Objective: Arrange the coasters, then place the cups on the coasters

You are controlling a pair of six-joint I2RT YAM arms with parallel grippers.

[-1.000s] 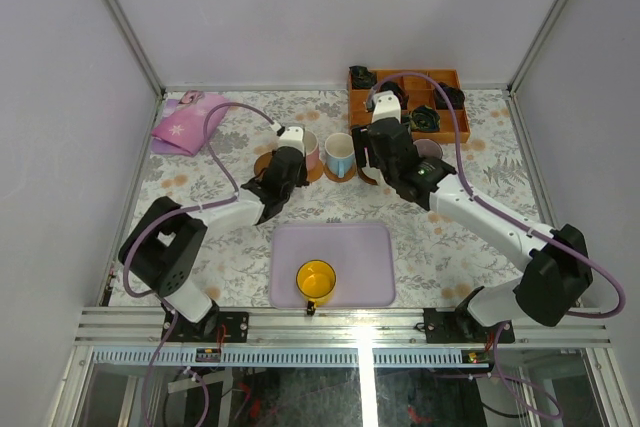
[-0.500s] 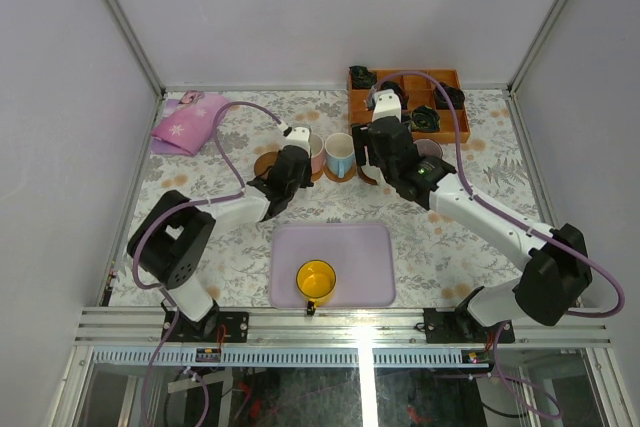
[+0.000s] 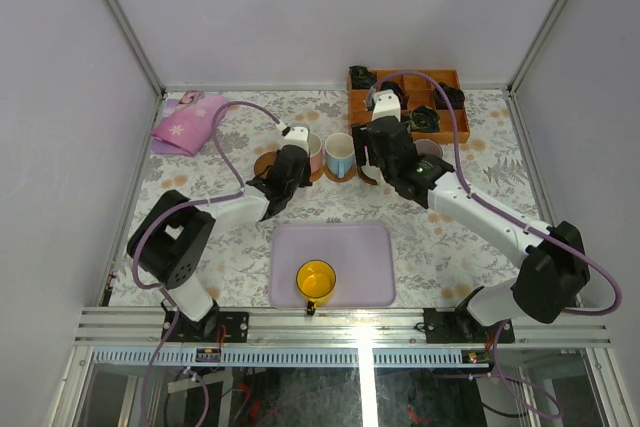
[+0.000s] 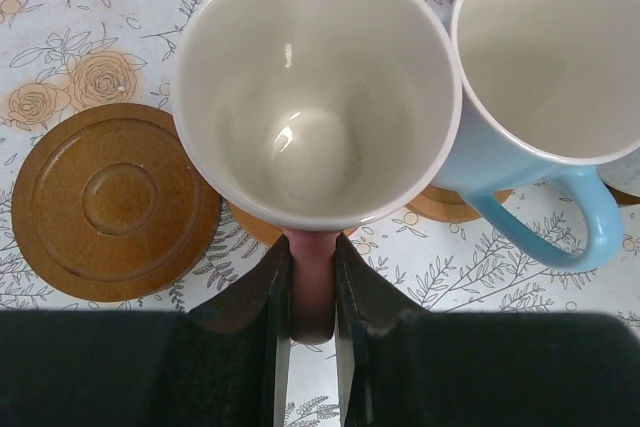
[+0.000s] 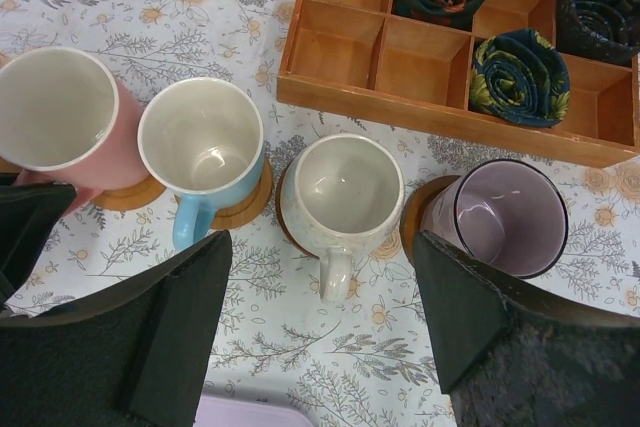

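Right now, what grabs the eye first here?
The left gripper is clamped on the handle of the pink-handled cup, at the left end of a row of four cups mid-table, with an empty coaster just left of it. The yellow cup sits alone on the lavender tray at the near edge. The right gripper hangs open over the cream cup.

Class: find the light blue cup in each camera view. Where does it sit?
Top external: light blue cup just above centre.
Left wrist: the cup fills the upper right.
Right wrist: the cup stands left of centre.
Shared landmark: pink-handled cup immediately on its left.
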